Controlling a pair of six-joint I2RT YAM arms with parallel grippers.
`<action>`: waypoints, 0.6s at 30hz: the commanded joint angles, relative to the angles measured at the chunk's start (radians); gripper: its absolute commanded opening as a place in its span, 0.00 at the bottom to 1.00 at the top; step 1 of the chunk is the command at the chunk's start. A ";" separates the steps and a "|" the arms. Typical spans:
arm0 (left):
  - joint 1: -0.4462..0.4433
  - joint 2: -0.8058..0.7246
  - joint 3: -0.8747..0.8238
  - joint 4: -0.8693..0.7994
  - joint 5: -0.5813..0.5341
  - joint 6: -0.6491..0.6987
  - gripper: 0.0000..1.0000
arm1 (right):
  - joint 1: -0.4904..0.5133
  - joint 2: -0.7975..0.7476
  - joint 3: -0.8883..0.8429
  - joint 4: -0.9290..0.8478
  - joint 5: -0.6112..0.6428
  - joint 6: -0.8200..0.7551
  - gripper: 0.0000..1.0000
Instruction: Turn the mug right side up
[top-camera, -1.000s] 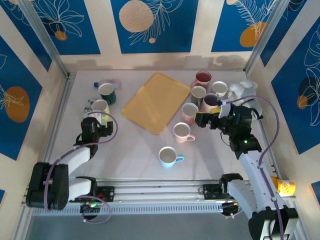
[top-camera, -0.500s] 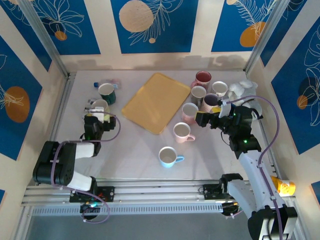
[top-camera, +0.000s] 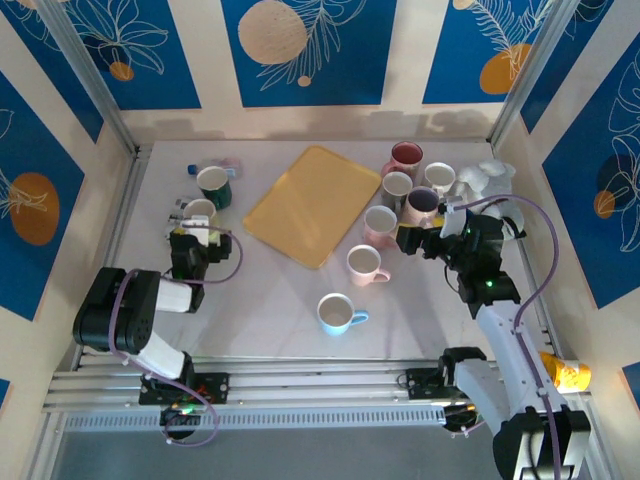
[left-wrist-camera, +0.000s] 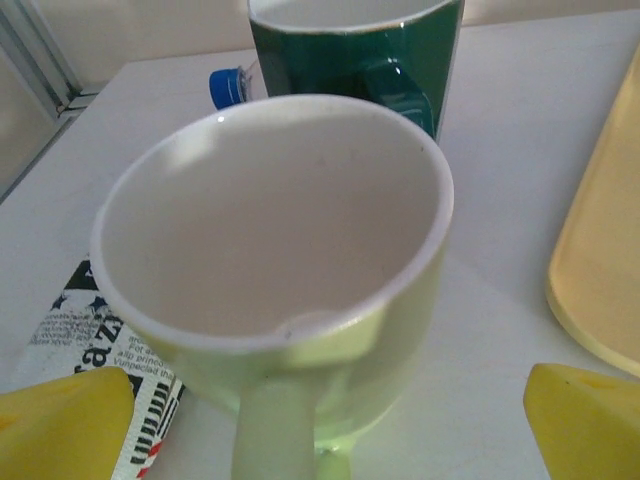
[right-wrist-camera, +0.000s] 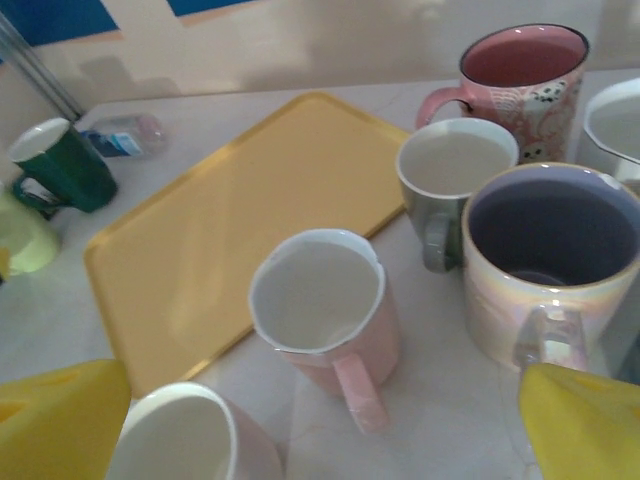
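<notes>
Pale green mug (left-wrist-camera: 270, 230) stands upright on the table (left-wrist-camera: 500, 130), mouth up, handle toward the camera. Its base is cut off at the frame edge. Left tool (left-wrist-camera: 320, 425) is spread wide, fingertips either side of the mug, not touching it. Dark green mug (left-wrist-camera: 355, 50) stands behind, rim cropped. Right tool (right-wrist-camera: 320, 420) is wide, holding nothing, and one finger partly hides the iridescent mug's (right-wrist-camera: 550, 250) handle.

Bright, even light, faint soft shadows; wrist views soften close up, yellow fingers (left-wrist-camera: 60, 420) out of focus
</notes>
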 joint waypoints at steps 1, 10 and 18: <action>0.011 0.002 0.017 0.005 -0.019 -0.009 1.00 | -0.004 0.052 -0.020 0.052 0.064 -0.056 0.99; 0.009 0.004 0.023 -0.003 0.000 -0.004 1.00 | -0.017 0.218 -0.082 0.333 0.131 -0.075 0.99; 0.009 0.004 0.022 -0.003 0.001 -0.001 1.00 | -0.013 0.374 -0.147 0.571 0.178 -0.072 0.97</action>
